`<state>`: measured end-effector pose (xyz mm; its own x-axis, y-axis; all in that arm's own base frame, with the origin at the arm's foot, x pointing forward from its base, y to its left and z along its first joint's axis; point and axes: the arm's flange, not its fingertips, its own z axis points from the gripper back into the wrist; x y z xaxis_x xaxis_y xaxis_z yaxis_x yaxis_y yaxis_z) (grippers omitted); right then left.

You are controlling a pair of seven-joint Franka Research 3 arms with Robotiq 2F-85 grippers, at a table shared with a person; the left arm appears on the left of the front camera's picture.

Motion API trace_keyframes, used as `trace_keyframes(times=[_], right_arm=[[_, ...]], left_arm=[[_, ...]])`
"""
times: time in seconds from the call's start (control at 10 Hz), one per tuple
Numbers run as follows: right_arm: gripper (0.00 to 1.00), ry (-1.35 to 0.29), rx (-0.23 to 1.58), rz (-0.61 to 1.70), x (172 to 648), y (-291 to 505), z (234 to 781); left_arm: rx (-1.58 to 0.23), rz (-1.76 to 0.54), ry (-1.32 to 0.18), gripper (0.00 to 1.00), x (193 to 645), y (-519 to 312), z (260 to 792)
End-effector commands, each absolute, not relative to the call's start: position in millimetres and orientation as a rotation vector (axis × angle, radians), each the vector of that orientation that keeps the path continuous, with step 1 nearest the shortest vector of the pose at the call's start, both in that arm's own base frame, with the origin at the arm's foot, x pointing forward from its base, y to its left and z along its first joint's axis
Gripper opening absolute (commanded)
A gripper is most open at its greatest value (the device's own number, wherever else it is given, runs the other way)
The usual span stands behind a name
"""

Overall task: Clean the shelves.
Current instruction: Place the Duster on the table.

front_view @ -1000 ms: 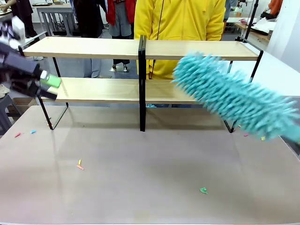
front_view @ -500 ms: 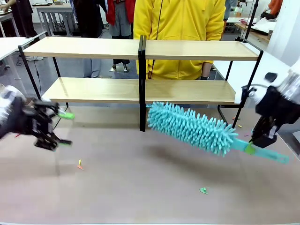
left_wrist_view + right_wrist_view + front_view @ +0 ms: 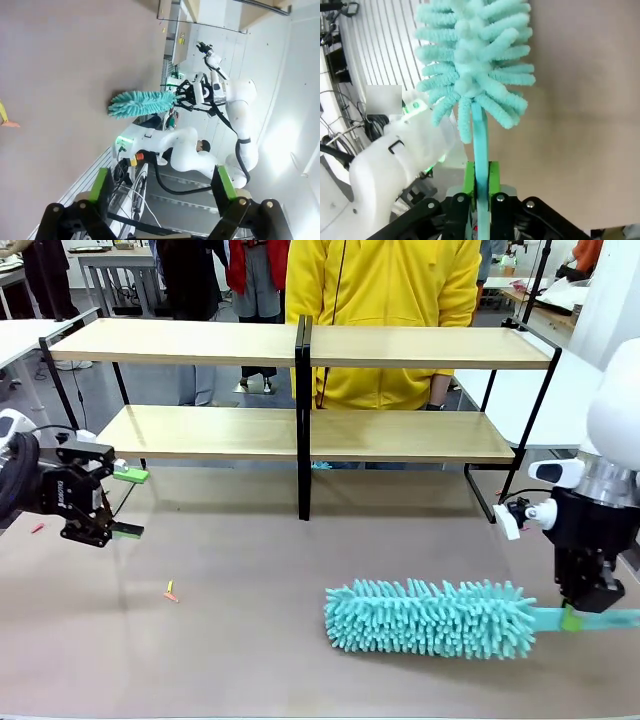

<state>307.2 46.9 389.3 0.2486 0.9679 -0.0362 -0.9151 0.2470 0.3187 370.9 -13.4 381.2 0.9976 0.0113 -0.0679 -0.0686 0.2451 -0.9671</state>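
Grey-brown and matte, the bench ran from the camera's edge to the rack, with a few small coloured scraps scattered on its left part. Nearest, the teal duster hung across the right half, its fluffy head held above the surface and pointing toward the middle, its handle reaching out to the right. The right gripper was clamped on that handle from above; in the right wrist view both green pads pressed the teal handle between them. Holding it by the handle left the whole head free to sweep, which suited wiping long boards. At that low height the head sat below both tiers, so my judgement was that it would have to be lifted before reaching a board.

Farther back on the left, the left gripper hung well above the bench with its 2 fingers spread apart and nothing between them, turned toward the middle and kept clear of the duster's path.

Beyond both, the shelves stood across the far side of the bench, 2 light-wood tiers in a black frame with 1 central post, both boards bare. Behind them stood a person in a yellow top, close to the rack.
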Motion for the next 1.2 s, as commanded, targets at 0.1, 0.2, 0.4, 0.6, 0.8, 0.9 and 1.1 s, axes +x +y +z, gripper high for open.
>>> trace_keyframes(times=[0.1, 0.2, 0.4, 0.6, 0.8, 0.9, 1.1], right_arm=[[0.12, 0.2, 0.198, 1.263, 303.4, 26.8, 386.8], [0.36, 0.17, 0.191, 1.23, 304.2, 25.4, 387.9], [0.96, -0.061, 0.162, 1.044, 306.3, -2.5, 410.6], [1.0, -0.401, 0.133, 0.77, 296.2, -50.7, 449.3], [1.0, -0.617, 0.297, 0.518, 236.2, -84.5, 497.7], [1.0, -0.602, 0.469, 0.454, 200.0, -91.0, 511.5], [1.0, -0.505, 0.725, 0.386, 159.8, -98.4, 517.8]], left_arm=[[-1.329, 0.054, 0.074, 1.0, 367.1, -17.2, 376.0], [-1.329, 0.054, 0.074, 1.0, 367.1, -17.2, 376.0], [-1.329, 0.054, 0.074, 1.0, 367.1, -17.2, 376.0], [-1.329, 0.054, 0.074, 1.0, 367.1, -17.2, 376.0], [-1.329, 0.054, 0.074, 1.0, 367.1, -17.2, 376.0], [-1.329, 0.054, 0.074, 1.0, 367.1, -17.2, 376.0], [-1.329, 0.054, 0.074, 1.0, 367.1, -17.2, 376.0]])
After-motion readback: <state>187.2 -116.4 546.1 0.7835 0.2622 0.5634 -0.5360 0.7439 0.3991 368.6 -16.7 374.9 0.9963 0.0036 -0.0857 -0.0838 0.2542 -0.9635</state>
